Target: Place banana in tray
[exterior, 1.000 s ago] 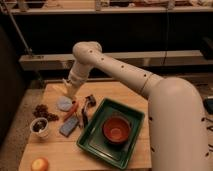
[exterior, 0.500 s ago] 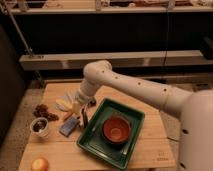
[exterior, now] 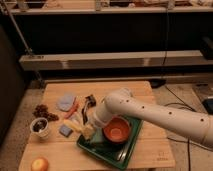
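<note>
— Where was the banana (exterior: 76,125) seen?
— It was seen as a pale curved shape at the left rim of the tray (exterior: 100,151), partly over the wooden surface (exterior: 150,150); it was held at the tip of the arm, so far as could be judged.
— And how was the gripper (exterior: 88,131) placed?
— It was lowered over the tray's left edge, just beside the red bowl (exterior: 117,130) that was set inside the tray; its fingers were pressed together, seemingly on the banana, though the contact itself was hard to make out.
— What was laid around it?
— A small blue block (exterior: 65,130) was found just left of the banana; a thin carrot (exterior: 72,109) and a bluish cloth (exterior: 65,101) were placed further back; a white cup (exterior: 40,126) and a cluster of dark fruit (exterior: 44,111) were set near the left edge; a round orange fruit (exterior: 40,164) was left at the front corner, well apart from the tray.
</note>
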### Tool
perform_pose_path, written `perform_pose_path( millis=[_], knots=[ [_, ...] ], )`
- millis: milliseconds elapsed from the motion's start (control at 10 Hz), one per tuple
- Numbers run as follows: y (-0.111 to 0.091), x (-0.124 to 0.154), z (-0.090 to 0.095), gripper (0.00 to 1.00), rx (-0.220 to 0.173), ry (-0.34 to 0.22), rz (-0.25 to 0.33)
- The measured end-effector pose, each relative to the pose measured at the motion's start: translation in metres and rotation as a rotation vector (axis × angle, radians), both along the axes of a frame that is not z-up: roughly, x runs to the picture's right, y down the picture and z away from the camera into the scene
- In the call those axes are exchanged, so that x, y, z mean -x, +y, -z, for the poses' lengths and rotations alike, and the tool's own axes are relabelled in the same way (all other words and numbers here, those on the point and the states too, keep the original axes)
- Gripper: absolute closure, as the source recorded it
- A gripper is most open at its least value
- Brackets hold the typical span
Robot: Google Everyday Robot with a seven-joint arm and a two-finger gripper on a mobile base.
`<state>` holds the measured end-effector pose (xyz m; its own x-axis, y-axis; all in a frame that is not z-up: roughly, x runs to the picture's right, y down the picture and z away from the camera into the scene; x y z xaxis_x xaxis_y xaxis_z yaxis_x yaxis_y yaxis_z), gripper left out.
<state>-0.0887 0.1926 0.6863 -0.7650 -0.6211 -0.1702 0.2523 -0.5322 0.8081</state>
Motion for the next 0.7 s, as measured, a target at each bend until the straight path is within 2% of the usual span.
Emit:
perform_pose_path(
  millis=[200, 700],
  knots=[
    [0.018, -0.027, -0.010, 1.00, 0.031, 0.014, 0.004],
    [0.034, -0.047, -0.030, 0.98, 0.094, 0.046, 0.009]
  ],
)
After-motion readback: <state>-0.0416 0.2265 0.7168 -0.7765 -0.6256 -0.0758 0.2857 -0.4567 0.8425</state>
